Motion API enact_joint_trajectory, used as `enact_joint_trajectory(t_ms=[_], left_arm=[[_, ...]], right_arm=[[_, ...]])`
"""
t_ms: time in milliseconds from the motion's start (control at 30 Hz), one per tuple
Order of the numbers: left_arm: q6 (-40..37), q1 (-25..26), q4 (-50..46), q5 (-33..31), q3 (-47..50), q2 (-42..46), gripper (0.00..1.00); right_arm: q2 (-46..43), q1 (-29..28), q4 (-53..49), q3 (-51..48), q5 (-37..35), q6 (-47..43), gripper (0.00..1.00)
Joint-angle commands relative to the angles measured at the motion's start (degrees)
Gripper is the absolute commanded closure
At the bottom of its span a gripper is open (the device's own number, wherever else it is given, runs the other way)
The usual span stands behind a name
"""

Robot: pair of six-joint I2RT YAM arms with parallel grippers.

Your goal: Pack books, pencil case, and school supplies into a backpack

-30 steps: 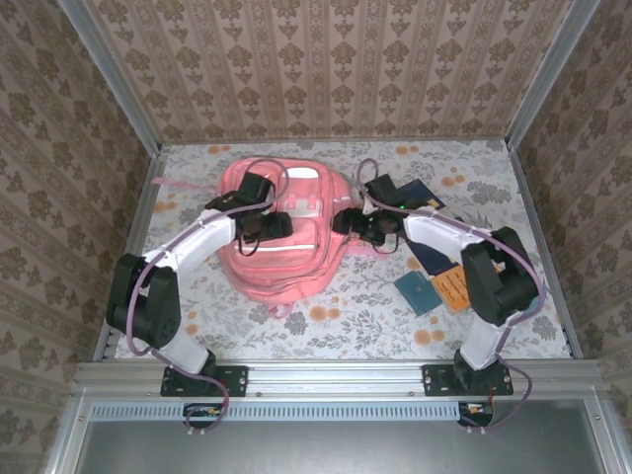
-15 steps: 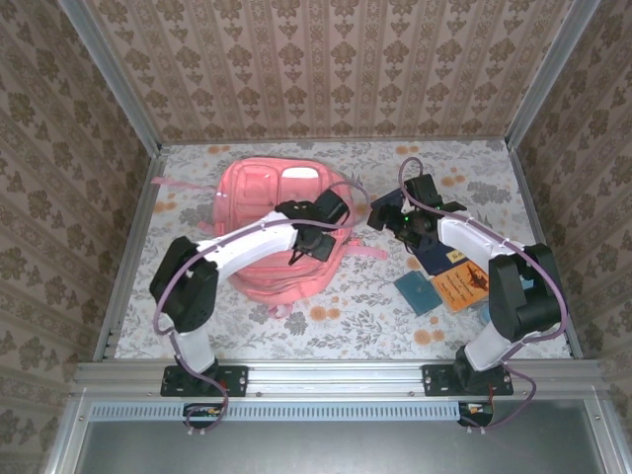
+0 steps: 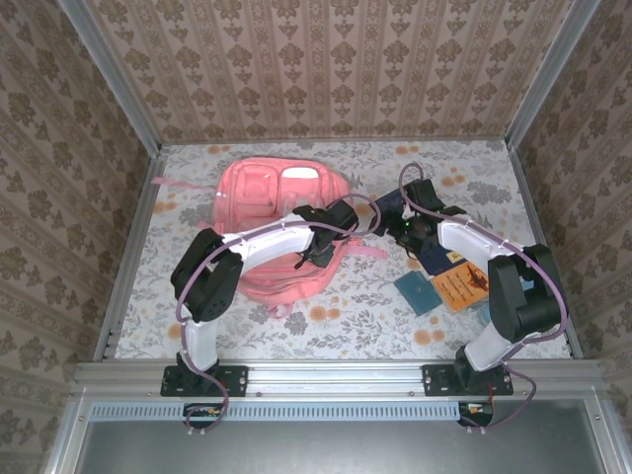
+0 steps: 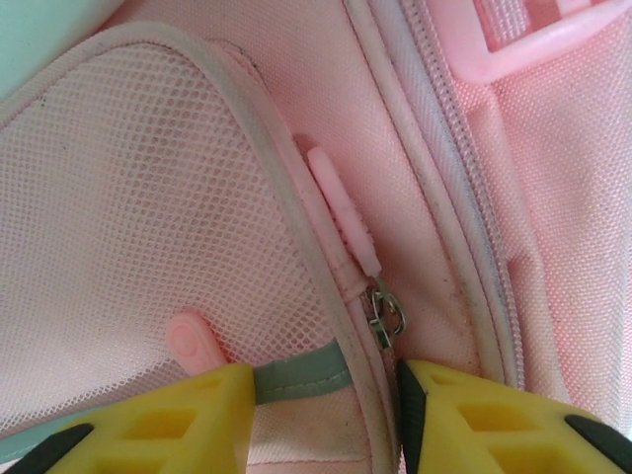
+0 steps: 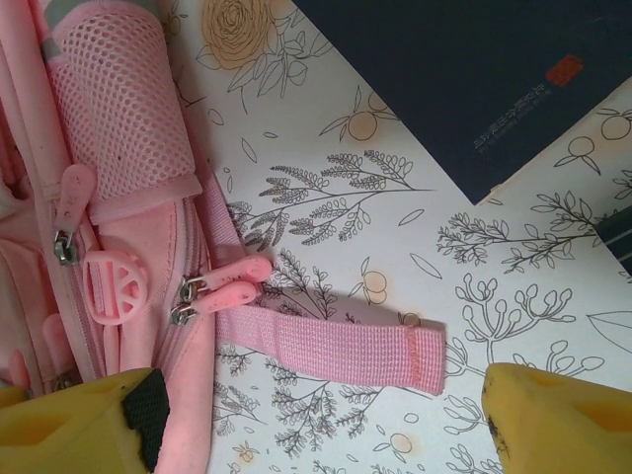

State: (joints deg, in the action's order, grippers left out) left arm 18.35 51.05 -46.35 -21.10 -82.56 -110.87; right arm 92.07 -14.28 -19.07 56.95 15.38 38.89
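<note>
Salmon-pink backpack (image 3: 252, 202) lies flat on the flowered table (image 3: 474, 178), left of centre, and nothing is seen going into it. From above I cannot tell whether its main compartment is open. In the right wrist view two pink zip pulls (image 5: 232, 281) sit together on its side, so that zip looks shut.

At least four books are outside, on the table to the backpack's right. A navy book (image 5: 444, 89) lies nearest it. The orange book (image 3: 462, 286) and teal book (image 3: 417, 292) sit side by side nearer the arms. By my reading packing has hardly begun: a zip must be opened, then every book moved in.

A pale oblong (image 3: 301, 173) rests on the backpack's far part. Whether that is the pencil case or a patch I cannot tell.

The right gripper (image 5: 316, 415) hangs over the table beside the backpack, jaws spread wide and empty, a loose pink strap (image 5: 326, 346) below them.

The left gripper (image 4: 326, 420) is down on the backpack's right edge by a mesh pocket (image 4: 128, 217). Its jaws stand partly apart on either side of a seam and its metal zip slider (image 4: 385, 318). Whether they pinch anything I cannot tell. It looks to be going for that zip.
</note>
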Motion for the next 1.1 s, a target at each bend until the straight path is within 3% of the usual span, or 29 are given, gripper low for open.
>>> enact_joint_trajectory(t_ms=[0,133,200,333,533,767,1067], left_arm=[[-0.99,0.08,-3.24,-2.29,-1.4,-1.62,0.55],[-3.55,0.06,-6.48,-0.67,-2.37,-3.74,0.42],[-3.52,0.1,-7.74,-1.64,-2.91,-4.71,0.42],[-3.67,0.09,-8.4,-2.3,-4.1,-5.63,0.54],[-4.63,0.1,-9.46,-3.45,-6.19,-3.12,0.86],[-8.2,-0.76,-8.9,-5.8,-6.34,8.37,0.89],[-11.19,-4.87,-3.66,-4.53,-3.45,21.18,0.93]], right_arm=[[-1.63,0.25,-0.18,-0.37,-0.7,0.66,0.15],[-1.54,0.39,-0.28,-0.28,-0.96,0.74,0.16],[-1.46,0.38,-0.21,-0.37,-1.22,0.77,0.16],[-1.28,0.47,-0.58,-0.06,-1.76,0.36,0.16],[-2.94,0.53,-0.07,0.29,-2.85,-4.79,0.17],[-5.06,-0.88,1.85,1.43,-2.62,-18.32,0.17],[-5.38,-5.81,2.69,5.68,10.41,-31.7,0.24]])
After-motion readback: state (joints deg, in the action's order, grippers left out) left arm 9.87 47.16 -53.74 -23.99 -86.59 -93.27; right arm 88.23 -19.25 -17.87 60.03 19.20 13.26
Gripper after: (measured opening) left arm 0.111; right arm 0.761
